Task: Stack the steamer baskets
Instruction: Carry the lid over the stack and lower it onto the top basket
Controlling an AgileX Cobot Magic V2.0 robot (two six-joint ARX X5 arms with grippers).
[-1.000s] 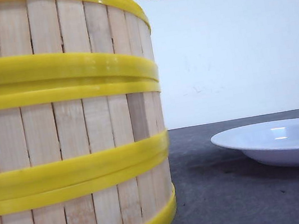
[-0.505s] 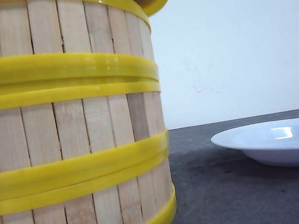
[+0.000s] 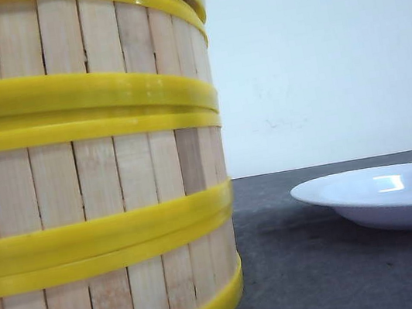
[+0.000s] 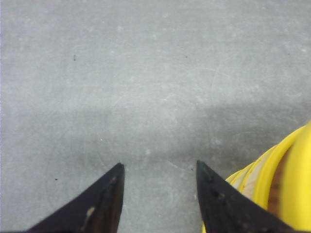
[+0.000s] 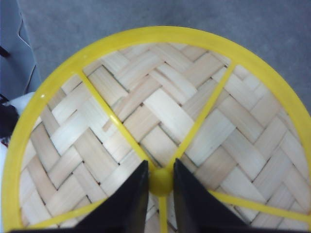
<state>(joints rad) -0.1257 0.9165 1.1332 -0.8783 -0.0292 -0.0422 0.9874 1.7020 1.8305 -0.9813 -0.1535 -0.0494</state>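
Yellow rims band the steamer baskets (image 3: 92, 180), three tiers already stacked at the left of the desk (image 3: 327, 276) near the front camera, so only the cover is left to seat. My right tool (image 5: 161, 182) pinches the knob (image 5: 161, 181) of the woven lid (image 5: 160, 121), fingers close on both sides; a central hold should keep it level above the stack. My left tool (image 4: 158, 170) hangs spread and empty just beside the stack. Well apart on the right sits a white plate (image 3: 385, 197).

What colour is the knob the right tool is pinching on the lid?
Yellow, matching the lid's ribs and rim; the knob shows best in the right wrist view.
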